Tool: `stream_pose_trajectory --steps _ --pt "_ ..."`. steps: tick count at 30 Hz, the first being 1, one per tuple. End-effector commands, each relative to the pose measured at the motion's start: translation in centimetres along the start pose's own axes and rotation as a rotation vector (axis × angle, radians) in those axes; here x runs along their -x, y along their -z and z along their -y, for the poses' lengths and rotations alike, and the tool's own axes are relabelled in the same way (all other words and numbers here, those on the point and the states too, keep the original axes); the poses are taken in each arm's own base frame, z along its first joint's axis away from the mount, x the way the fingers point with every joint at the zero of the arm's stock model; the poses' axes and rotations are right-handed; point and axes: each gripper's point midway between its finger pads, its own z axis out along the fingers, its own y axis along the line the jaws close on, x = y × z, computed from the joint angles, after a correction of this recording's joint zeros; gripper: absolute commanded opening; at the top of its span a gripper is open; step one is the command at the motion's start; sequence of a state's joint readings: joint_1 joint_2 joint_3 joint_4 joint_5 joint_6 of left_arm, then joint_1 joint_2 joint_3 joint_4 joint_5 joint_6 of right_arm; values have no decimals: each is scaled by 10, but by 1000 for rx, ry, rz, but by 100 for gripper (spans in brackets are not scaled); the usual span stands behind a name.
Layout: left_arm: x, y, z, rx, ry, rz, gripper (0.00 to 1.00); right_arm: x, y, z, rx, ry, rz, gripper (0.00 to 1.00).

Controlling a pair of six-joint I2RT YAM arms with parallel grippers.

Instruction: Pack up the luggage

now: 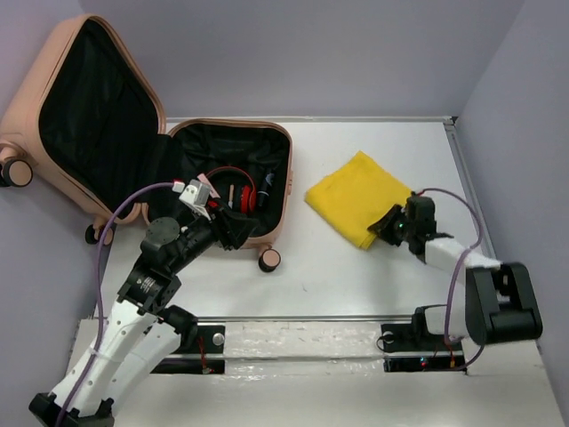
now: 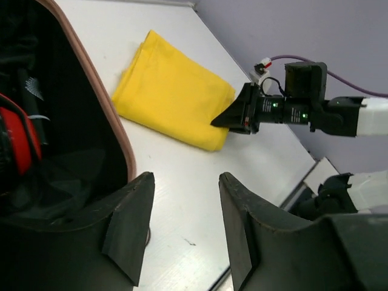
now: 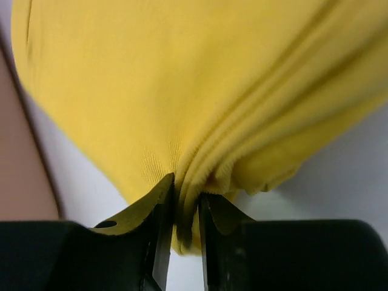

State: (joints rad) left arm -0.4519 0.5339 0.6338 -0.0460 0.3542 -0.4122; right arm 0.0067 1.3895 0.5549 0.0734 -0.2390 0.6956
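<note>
Right of the salmon-pink hard-shell luggage [image 1: 27, 111], your right fingers [image 1: 382, 229] are pinching the folded yellow cloth [image 1: 356, 196] while your left fingers [image 1: 240, 231] are gaping empty.

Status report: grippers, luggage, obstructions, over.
Right gripper shut on yellow cloth, at its edge. Left gripper open, empty, by luggage rim. Luggage open, red headphones inside. No obstruction seen.

Looks like a robot lab test cell. White tabletop [image 1: 356, 285] boxed in by bare lavender walls [image 1: 338, 53]. Cabled left arm [image 1: 133, 311] and right arm [image 1: 498, 302] sit by a metal rail [image 1: 302, 318] at its near edge.
</note>
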Motion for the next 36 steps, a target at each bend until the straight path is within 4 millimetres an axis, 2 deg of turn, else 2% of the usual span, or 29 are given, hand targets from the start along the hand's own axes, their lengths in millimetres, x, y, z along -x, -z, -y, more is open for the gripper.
stream_pose_trajectory --steps 1,2,3,4,5,6,7,8,9,10,11,12,13,14,15,16,18,19,20,21,22,24,26,27,28,29,30,35,36 --pt "4 -18 11 4 83 28 57 -62 32 -33 151 -40 -59 38" --pt "0 -22 15 -1 96 12 58 -78 37 -21 137 -59 -75 46" --pt "-6 -26 22 -2 115 -3 58 -79 44 -19 141 -80 -59 54" --pt "-14 -35 24 9 122 -27 64 -69 57 -29 188 -61 -5 68" --pt "-17 -41 20 49 123 -24 68 -67 63 -17 124 -34 16 75" --pt "-28 -45 36 21 121 -58 72 -60 68 -16 105 -12 46 81" --pt "-41 -57 34 57 122 -89 80 -50 77 -21 107 14 86 86" --pt "-40 -65 37 79 119 -80 83 -47 81 -12 46 59 93 87" --pt "-60 -76 47 75 102 -139 86 -32 90 -25 59 84 129 86" --pt "-67 -83 51 86 93 -153 90 -26 94 -28 54 104 141 86" --pt "-63 -91 57 96 91 -145 91 -24 95 -27 29 123 135 86" --pt "-72 -106 59 125 78 -162 92 -8 101 -33 13 160 183 86" --pt "-83 -112 54 148 74 -180 92 2 102 -33 -9 176 215 86" --pt "-82 -121 55 165 81 -173 93 10 104 -35 -27 194 236 86" --pt "-83 -128 47 212 84 -154 94 18 103 -32 -66 225 255 86" --pt "-90 -140 42 241 85 -153 95 31 107 -43 -60 239 282 86" --pt "-93 -153 31 309 104 -123 96 41 102 -45 -94 279 283 86" --pt "-109 -163 22 349 93 -146 96 52 105 -58 -77 290 303 88" --pt "-103 -172 19 390 112 -112 97 56 105 -61 -81 305 306 88" --pt "-121 -179 7 442 96 -139 97 59 103 -63 -86 313 303 89" --pt "-117 -186 6 460 108 -122 97 64 106 -72 -65 318 312 91" --pt "-133 -199 -8 509 111 -136 98 72 109 -73 -67 323 326 94" --pt "-133 -215 -11 522 115 -132 98 78 111 -73 -65 326 334 97" --pt "-151 -221 -25 563 94 -171 99 81 113 -75 -56 337 336 98" --pt "-145 -232 -24 565 107 -164 99 87 113 -70 -71 330 345 100" --pt "-151 -237 -30 580 106 -181 99 89 114 -71 -58 332 339 100" --pt "-162 -241 -46 613 99 -201 99 92 114 -69 -60 336 336 100" --pt "-175 -262 -70 621 147 -251 99 108 103 -40 -79 302 287 100" --pt "-181 -268 -77 628 152 -265 99 114 102 -40 -78 306 285 100"
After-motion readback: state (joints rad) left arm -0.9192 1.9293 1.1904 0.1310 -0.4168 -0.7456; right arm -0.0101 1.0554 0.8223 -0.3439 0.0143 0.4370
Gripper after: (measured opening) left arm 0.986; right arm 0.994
